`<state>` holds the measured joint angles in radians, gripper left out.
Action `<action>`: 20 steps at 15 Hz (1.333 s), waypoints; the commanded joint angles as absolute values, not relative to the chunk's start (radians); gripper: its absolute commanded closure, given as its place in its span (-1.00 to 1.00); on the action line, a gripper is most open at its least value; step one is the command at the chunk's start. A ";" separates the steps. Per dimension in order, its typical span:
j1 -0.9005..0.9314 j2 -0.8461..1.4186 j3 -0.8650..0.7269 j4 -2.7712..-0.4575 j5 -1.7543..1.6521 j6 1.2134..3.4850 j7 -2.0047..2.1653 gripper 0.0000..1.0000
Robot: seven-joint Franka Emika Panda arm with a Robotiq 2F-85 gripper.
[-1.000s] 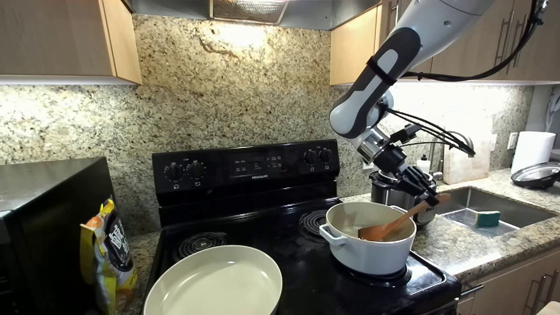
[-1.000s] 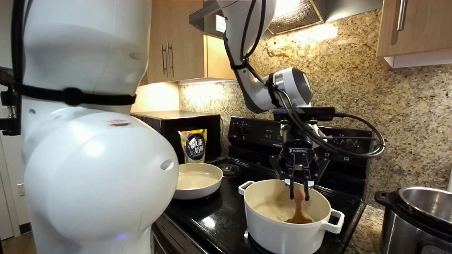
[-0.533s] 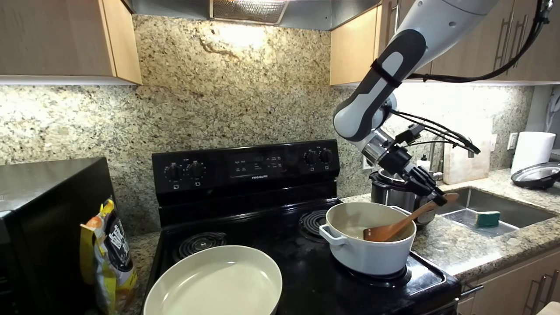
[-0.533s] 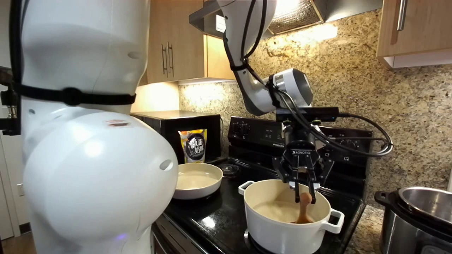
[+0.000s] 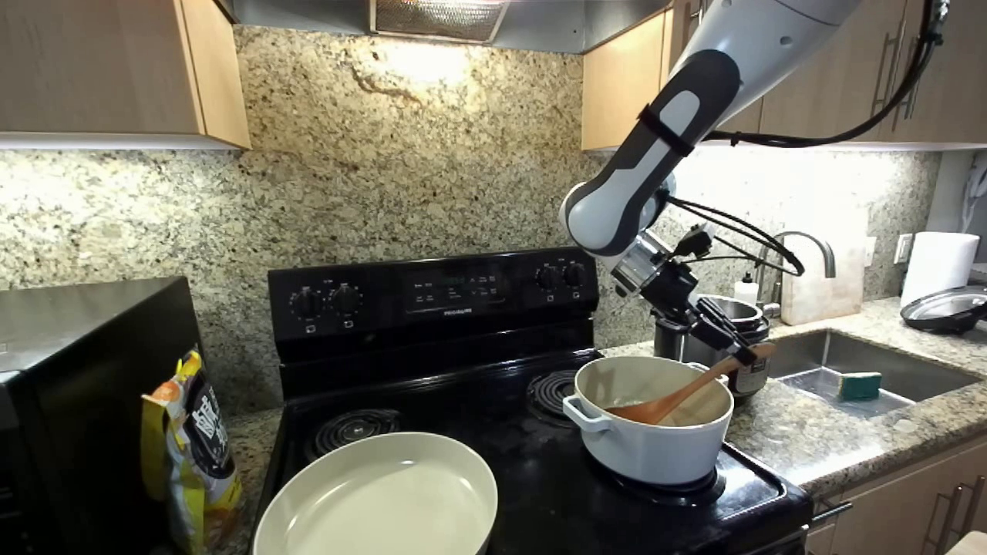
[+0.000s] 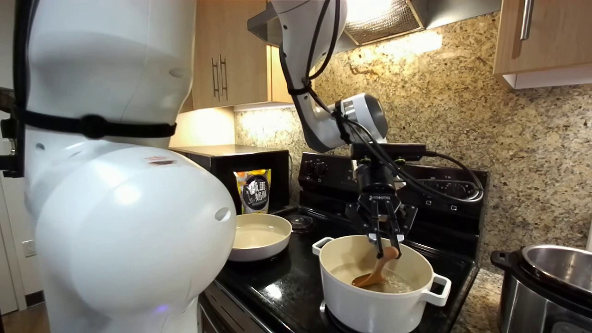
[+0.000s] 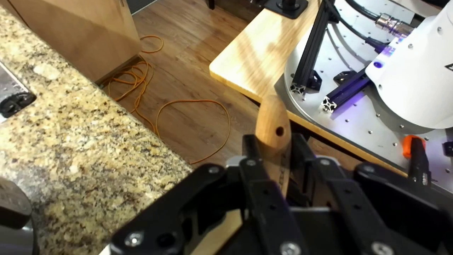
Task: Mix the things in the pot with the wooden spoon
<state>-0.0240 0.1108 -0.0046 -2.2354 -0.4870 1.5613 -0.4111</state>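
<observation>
The white pot (image 5: 655,451) stands on a stove burner; it also shows in an exterior view (image 6: 370,307). My gripper (image 5: 744,356) is above the pot's rim, shut on the handle of the wooden spoon (image 5: 678,397). The spoon leans over the rim with its head down inside the pot. In an exterior view the gripper (image 6: 389,255) and the tilted spoon (image 6: 378,270) show over the pot. In the wrist view the spoon's handle end (image 7: 272,120) sits between the fingers (image 7: 275,141). A wet, bubbly patch (image 6: 397,284) shows on the pot floor; no brownish-orange food can be made out.
A large shallow pale dish (image 5: 385,493) stands on the stove's front left. A steel pot with black handles (image 6: 545,286) stands on the counter beside the stove. The sink (image 5: 887,370) holds a green sponge (image 5: 860,385). A snack bag (image 5: 197,455) leans by the microwave (image 5: 100,347).
The gripper and spoon first moved a little toward the sink, then swung back toward the stove's middle. The spoon head has moved a little way across the pot.
</observation>
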 commanded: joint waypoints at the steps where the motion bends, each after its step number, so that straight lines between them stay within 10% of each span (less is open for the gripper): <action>1: -0.018 0.120 0.007 -2.236 -0.497 1.601 -0.460 0.87; 20: -0.031 0.101 -0.013 -2.233 -0.550 1.429 -0.481 0.87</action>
<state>-0.0445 0.1274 -0.0351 -2.2116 -0.5114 1.4500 -0.4331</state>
